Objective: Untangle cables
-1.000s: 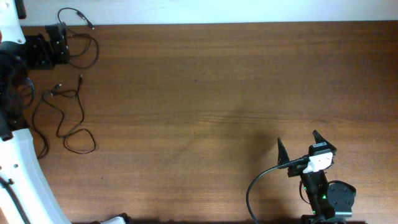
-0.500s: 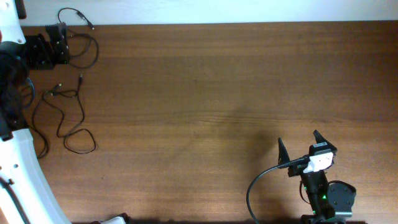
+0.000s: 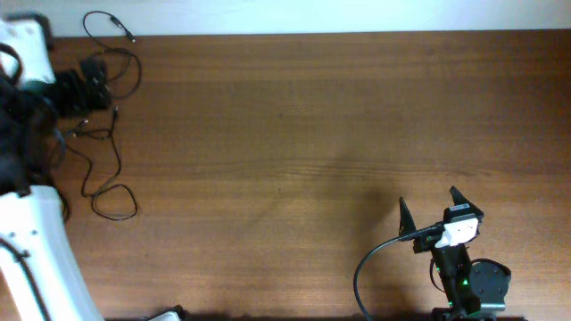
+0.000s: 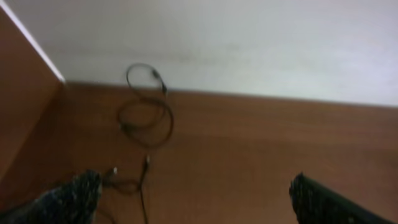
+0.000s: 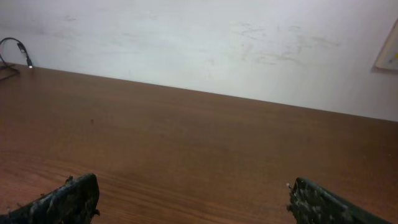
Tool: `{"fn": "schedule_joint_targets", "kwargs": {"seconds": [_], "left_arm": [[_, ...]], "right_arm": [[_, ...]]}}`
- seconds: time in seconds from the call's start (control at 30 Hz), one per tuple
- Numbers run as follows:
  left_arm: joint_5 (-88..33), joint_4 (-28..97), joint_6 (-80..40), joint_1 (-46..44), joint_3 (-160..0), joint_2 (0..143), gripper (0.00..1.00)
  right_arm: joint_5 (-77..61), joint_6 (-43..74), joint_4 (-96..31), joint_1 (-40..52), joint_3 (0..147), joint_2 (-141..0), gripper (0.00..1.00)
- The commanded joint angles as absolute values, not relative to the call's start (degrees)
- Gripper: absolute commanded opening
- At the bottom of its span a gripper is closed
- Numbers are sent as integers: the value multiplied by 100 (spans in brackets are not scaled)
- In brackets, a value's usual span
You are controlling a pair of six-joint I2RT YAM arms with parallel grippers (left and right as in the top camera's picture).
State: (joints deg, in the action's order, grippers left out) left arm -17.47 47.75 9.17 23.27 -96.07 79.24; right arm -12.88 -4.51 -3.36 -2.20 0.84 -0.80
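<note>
The left arm [image 3: 27, 241] runs up the left edge of the table [image 3: 285, 134] and bends over the far left corner. The left claw [image 3: 98, 80] hangs high above the wood there, with its two fingers [image 4: 68, 199] wide apart and nothing between them. The right arm [image 3: 464, 276] sits at the near right side and points toward the far side. The right claw [image 3: 427, 198] is spread wide too, and it grips nothing. I can count two arms, two claws and two thin black cables [image 3: 118, 156]. Both cables lie in the far left corner, beside the left claw. The far cable [image 3: 111, 16] curls in a loop and pokes past the far edge of the table. The near cable [image 3: 116, 212] snakes toward the near side. Since a moment ago, the left claw has slid a little nearer and has turned. The right arm has not moved, and the cables lie as they did.
</note>
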Motion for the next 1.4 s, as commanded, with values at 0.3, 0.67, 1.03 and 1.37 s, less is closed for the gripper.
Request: {"fn": "schedule_joint_targets", "kwargs": {"seconds": [0.3, 0.67, 1.03, 1.37], "left_arm": [[-746, -1643, 862, 1197, -1621, 3822, 99], [-211, -384, 864, 834, -51, 1197, 99], [-209, 440, 864, 825, -51, 27, 99], [-209, 464, 864, 825, -51, 576, 99]], "right_arm": [[-1236, -427, -340, -189, 32, -19, 99], [-1236, -427, -340, -189, 32, -19, 99], [-1236, -427, -340, -189, 32, -19, 99], [-1236, -427, -340, -189, 32, -19, 99]]}}
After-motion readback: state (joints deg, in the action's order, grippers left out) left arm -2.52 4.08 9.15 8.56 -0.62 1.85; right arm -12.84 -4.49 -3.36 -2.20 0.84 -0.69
